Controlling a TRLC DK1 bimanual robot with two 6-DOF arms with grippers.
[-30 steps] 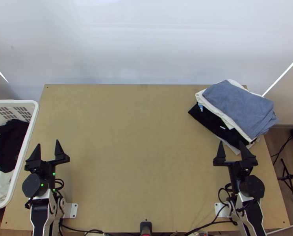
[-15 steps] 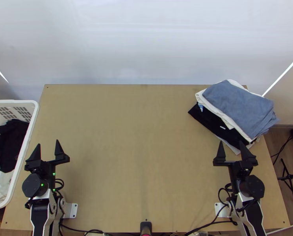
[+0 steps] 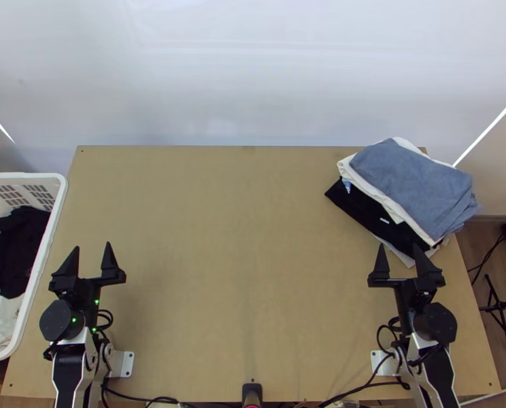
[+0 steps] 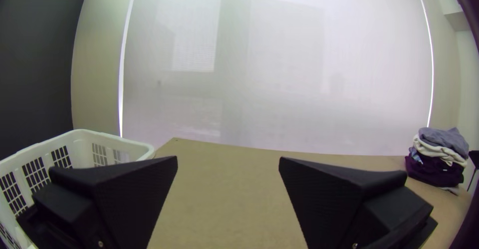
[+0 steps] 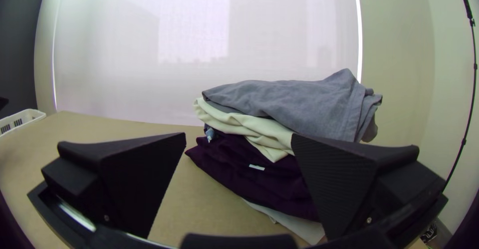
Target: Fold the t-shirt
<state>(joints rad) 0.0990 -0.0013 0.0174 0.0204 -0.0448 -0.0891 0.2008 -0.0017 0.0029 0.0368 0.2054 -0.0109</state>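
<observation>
My left gripper (image 3: 92, 253) is over the table's near left part, beside the basket, its fingers apart with nothing between them; in the left wrist view the left gripper (image 4: 228, 160) is open too. My right gripper (image 3: 398, 253) stands open just short of the stack at the right; in the right wrist view the right gripper (image 5: 238, 140) frames part of that stack without holding it. The stack has a folded grey-blue cloth (image 3: 413, 183) on top, cream cloth (image 5: 244, 124) below it and dark cloth (image 5: 239, 161) lower down. Black cloth (image 3: 18, 248) lies bunched inside the basket.
The white basket (image 3: 52, 224) stands at the table's left edge, with whitish cloth (image 3: 5, 316) in its near end. Bare table (image 3: 239, 258) stretches between the arms. Cables (image 3: 362, 389) run along the near edge.
The left gripper has shifted slightly to the right, its fingers still apart. The right arm, the stack and the basket have stayed where they were.
</observation>
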